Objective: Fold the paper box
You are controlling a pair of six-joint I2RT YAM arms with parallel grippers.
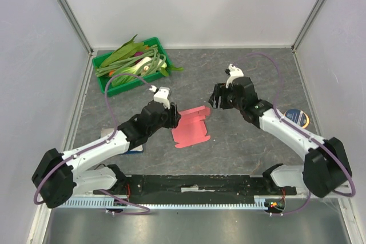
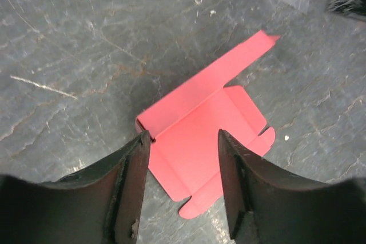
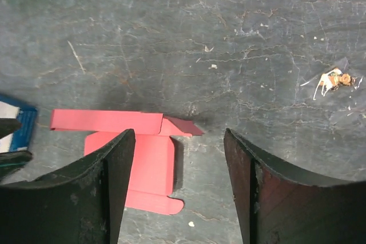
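Fold in progress, both arms over the middle of the table (image 1: 240, 147). The paper box (image 1: 191, 127) lies near the table's centre, well clear of the green tray (image 1: 102, 82) at the far left corner. Most of its panels and tabs lie flat, while one long panel along the far side is lifted at its crease. This suggests that the first wall has been raised and the remaining flaps are not yet turned. The two hands flank the piece from opposite sides, probably so that each can work its own half of the card. The left hand (image 1: 173, 115) hovers at the box's left edge and the right hand (image 1: 214, 100) sits just beyond its far right corner. In its own wrist view, the left hand (image 2: 184, 141) stands moderately wide with the jaws straddling the near panels. One fingertip (image 2: 142, 144) lies at the end of the raised crease, though whether it touches cannot be told, and nothing is clamped. The right hand (image 3: 178, 140) is wide and empty, apart from the card, with the card's right part and bare table in view between its jaws. A white-and-blue booklet (image 3: 16, 123) lies to the left of the box, under the left arm.
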